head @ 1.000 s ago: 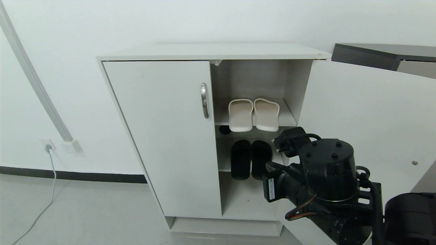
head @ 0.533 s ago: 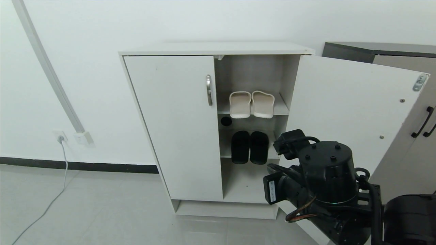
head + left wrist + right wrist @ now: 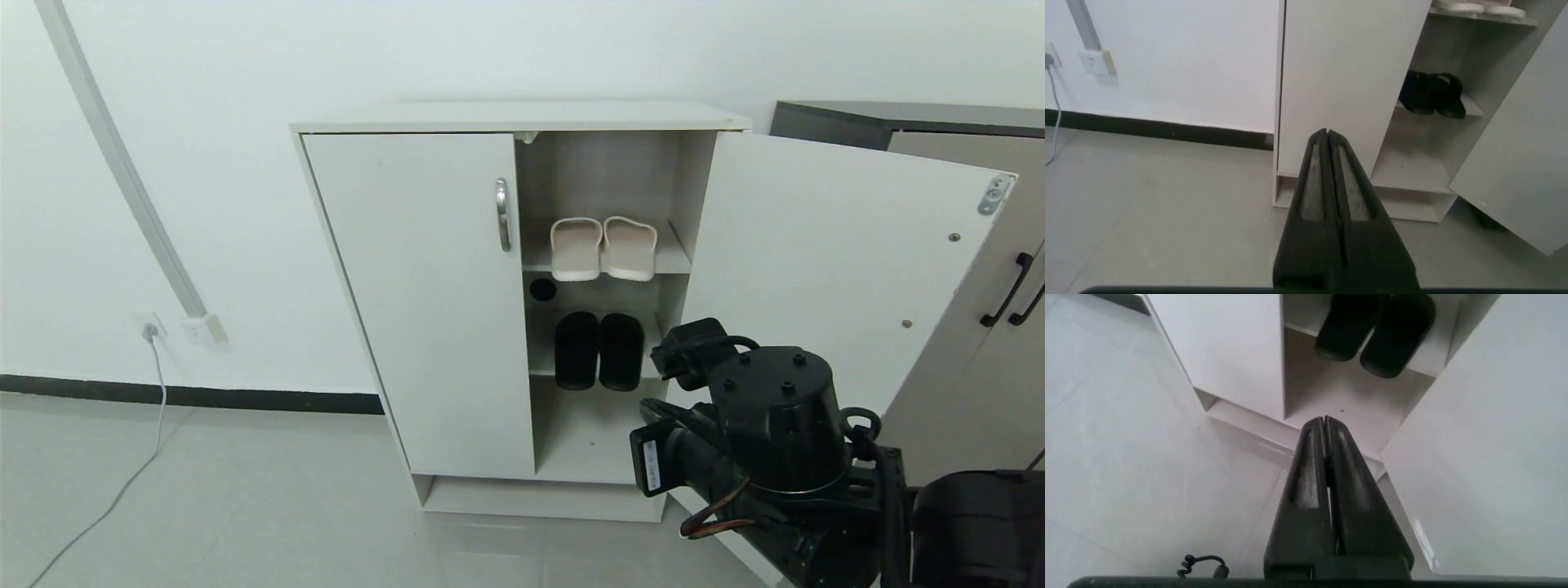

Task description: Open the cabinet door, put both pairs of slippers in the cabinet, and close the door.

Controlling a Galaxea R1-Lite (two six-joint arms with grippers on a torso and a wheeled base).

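The white cabinet (image 3: pixel 424 269) stands against the wall with its left door shut and its right door (image 3: pixel 824 253) swung open. Beige slippers (image 3: pixel 602 247) sit side by side on the upper shelf, black slippers (image 3: pixel 598 349) on the middle shelf. The black slippers (image 3: pixel 1376 327) also show past my right gripper (image 3: pixel 1325 425), which is shut and empty, low in front of the open compartment. My left gripper (image 3: pixel 1328 135) is shut and empty, held out over the floor facing the shut left door (image 3: pixel 1351 73), with the black slippers (image 3: pixel 1433 91) beyond.
A grey cabinet (image 3: pixel 963 269) with black handles stands just right of the open door. A wall socket with a grey cable (image 3: pixel 147 343) and a slanted conduit sit at the left. Grey tiled floor (image 3: pixel 245 506) lies open in front.
The head camera has pulled back, so the cabinet looks smaller and the whole open door is now in sight. Slippers and door stay in place.
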